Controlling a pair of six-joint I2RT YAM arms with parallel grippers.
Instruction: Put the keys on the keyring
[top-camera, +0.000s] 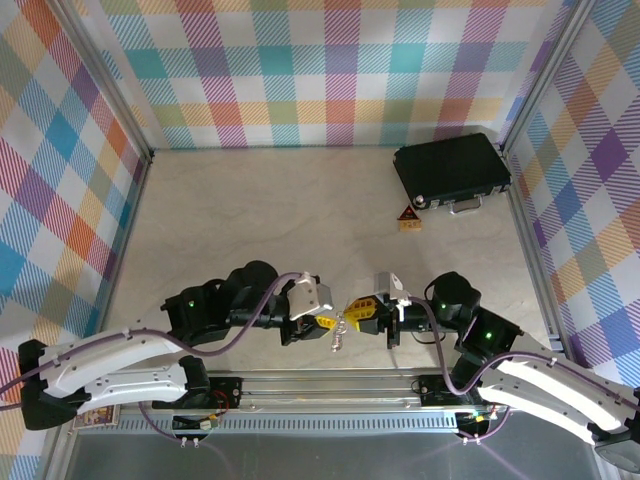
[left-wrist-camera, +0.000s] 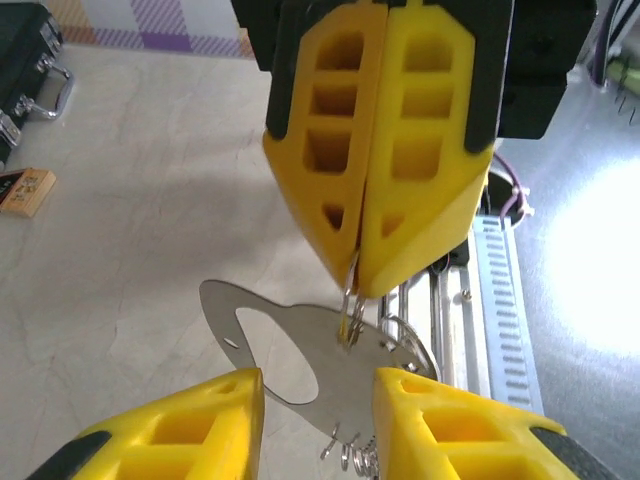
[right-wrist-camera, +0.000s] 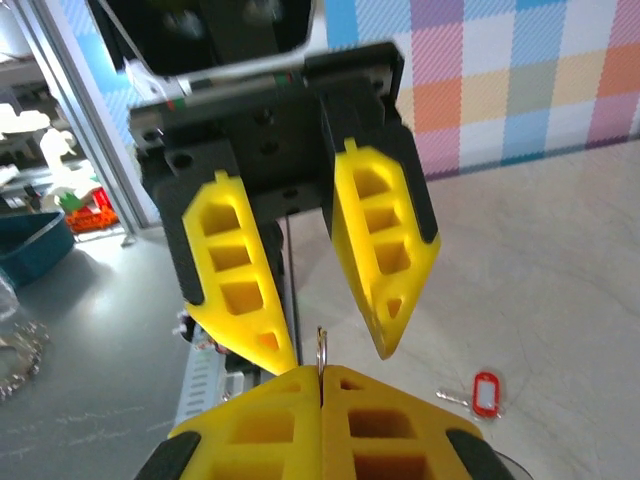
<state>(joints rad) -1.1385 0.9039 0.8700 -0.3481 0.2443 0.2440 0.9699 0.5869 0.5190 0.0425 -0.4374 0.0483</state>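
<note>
Across the pale table (top-camera: 250, 220) you have little clutter: the black case (top-camera: 452, 170) sits at the far right corner, well apart from the action, with a small orange-brown block (top-camera: 408, 218) just in front of it. Down at the near edge both arms meet tip to tip. Your left claw (left-wrist-camera: 318, 375) is spread, its pads on either side of the metal with no squeeze that I can see, so count it as holding nothing. Your right claw (right-wrist-camera: 320, 375) is pressed together, pinching a thin wire loop at its very tips, and the keyring (left-wrist-camera: 325, 335) hangs from that loop as a flat silvery plate tilted between the left pads, off the table. The red key (right-wrist-camera: 485, 392) lies flat on the table to the side of the claws, apart from both. The keyring likely depends on that one fingertip pinch on slick wire, so a jerk or wrist roll could let it slip, swing or twist away from the left pads. Close the left side off-centre and you may knock the plate instead of catching it. The key is tiny next to the pads and lies flat, so expect it to skid or flip on a pick, and going for it leaves the keyring dangling.
</note>
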